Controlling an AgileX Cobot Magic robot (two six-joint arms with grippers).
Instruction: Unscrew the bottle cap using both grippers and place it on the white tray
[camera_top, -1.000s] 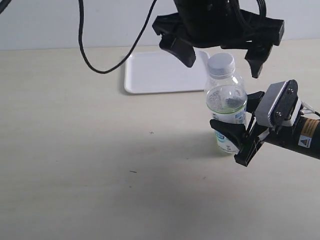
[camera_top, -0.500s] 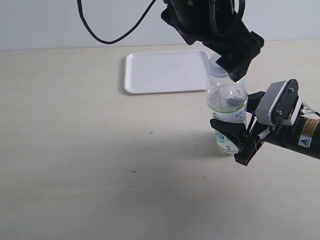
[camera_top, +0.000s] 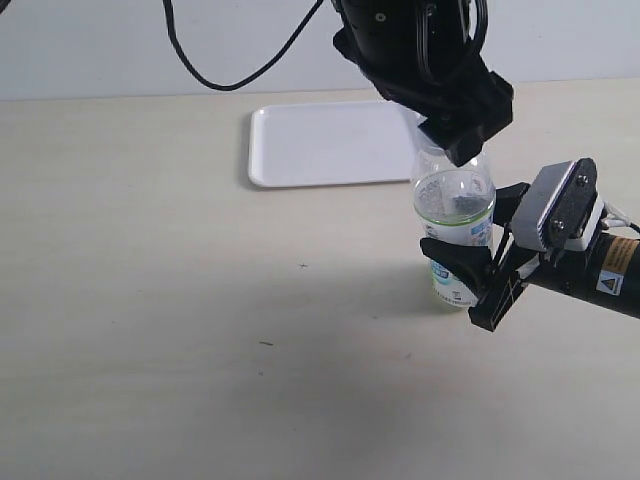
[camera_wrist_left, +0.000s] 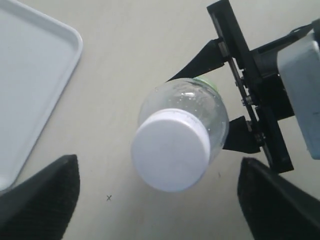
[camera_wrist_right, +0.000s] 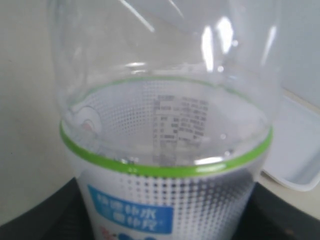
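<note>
Step in hand: cap grasp being set up. Unscrewing is judged already under way.

- The bottle (camera_top: 450, 195) stands upright on the surface (camera_top: 200, 350), right of centre and just near of the tray's (camera_top: 320, 145) right end. The tray is bare.
- The cap (camera_wrist_left: 170, 156) is seated on the neck. In the exterior view it is hidden behind the left tool (camera_wrist_left: 159, 172).
- Left tool: released. Its fingers (camera_wrist_left: 45, 200) are spread on either side of the cap with a clear gap on both sides, and nothing is touched. The arm is brought in from above, with the tool pointed down over the bottle top.
- Right tool (camera_top: 462, 228): clenched on the bottle at the label band in the lower half. One finger is seen in front of the bottle and one behind. The arm is laid in low from the right, with the tool held roughly level.

Next move, as judged:
- The left tool is to be closed squarely on the cap's side, then rotated while the bottle is braced by the right tool.
- The thin clear wall may flex or slip under torque, so the right grip must be kept firm.
- Once free, the cap is to be lifted and carried left and far to the tray.
</note>
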